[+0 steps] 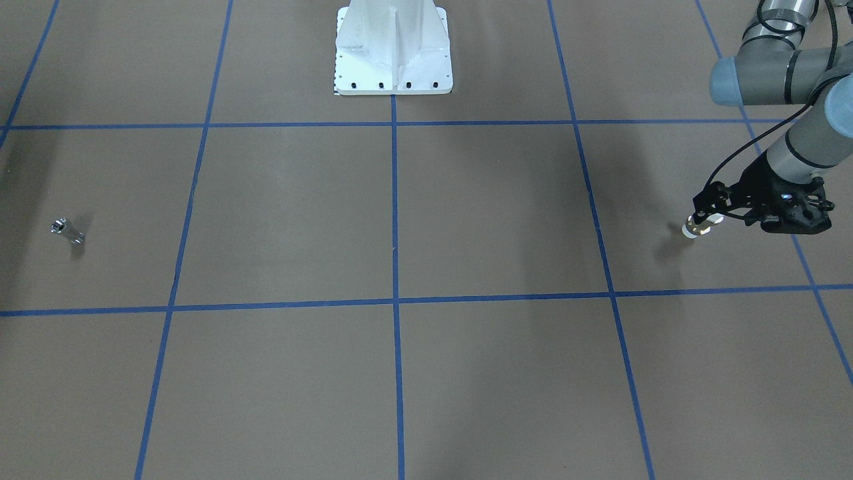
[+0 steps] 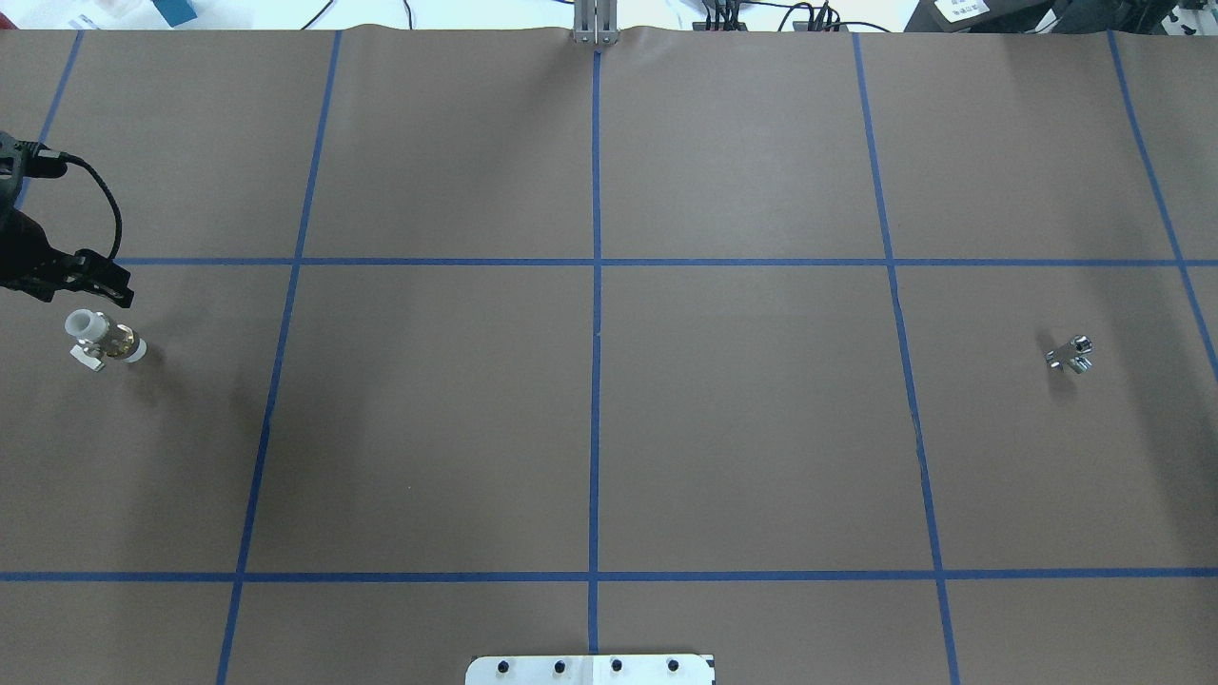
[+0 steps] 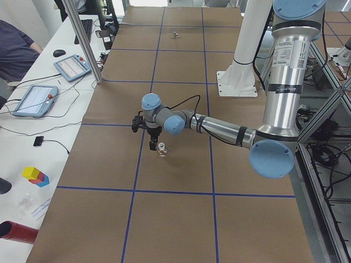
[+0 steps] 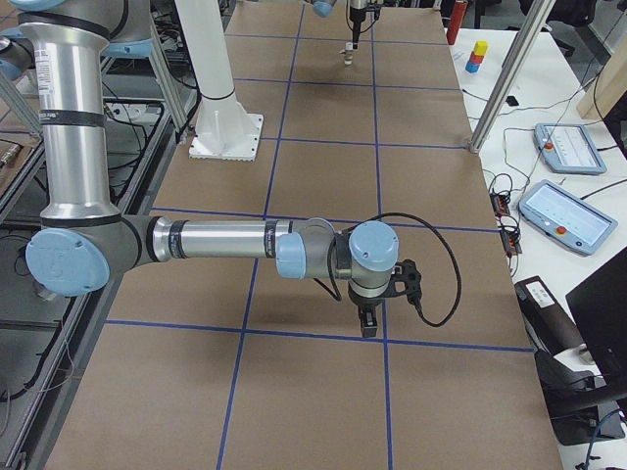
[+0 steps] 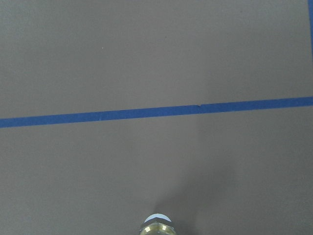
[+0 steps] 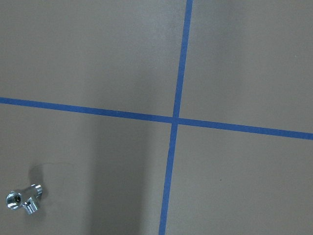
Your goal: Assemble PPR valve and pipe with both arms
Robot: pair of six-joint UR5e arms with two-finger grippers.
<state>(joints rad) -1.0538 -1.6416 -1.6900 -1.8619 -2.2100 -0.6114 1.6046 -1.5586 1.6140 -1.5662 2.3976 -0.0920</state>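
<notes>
Could easily tip the valve (image 2: 105,340) or roll it toward the table (image 2: 742,428) edge on the robot's left, by bringing the left gripper (image 1: 705,212) down off-centre; looks small and rounded, with a side lever liable to catch on a finger; might also pinch only one white collar and let the body twist in the grasp, spoiling the later joining; same worry with the pipe (image 2: 1070,355): tiny, shiny, likely to skid away under a glancing touch.

Has the left gripper spread wide; not grasping anything, going by the gap to the valve in the overhead view; hovers just beside the valve and above it, fingertips apart from it; catches only the valve's top at the bottom rim of the left wrist view.

Places the valve close to the table's edge on the robot's left, and the pipe near the opposite edge on the robot's right, well apart; shows the pipe low in the left corner of the right wrist view, so off to one side of the right gripper (image 4: 368,323) rather than beneath it; cannot tell that gripper's state, with only the side camera to go by.
</notes>
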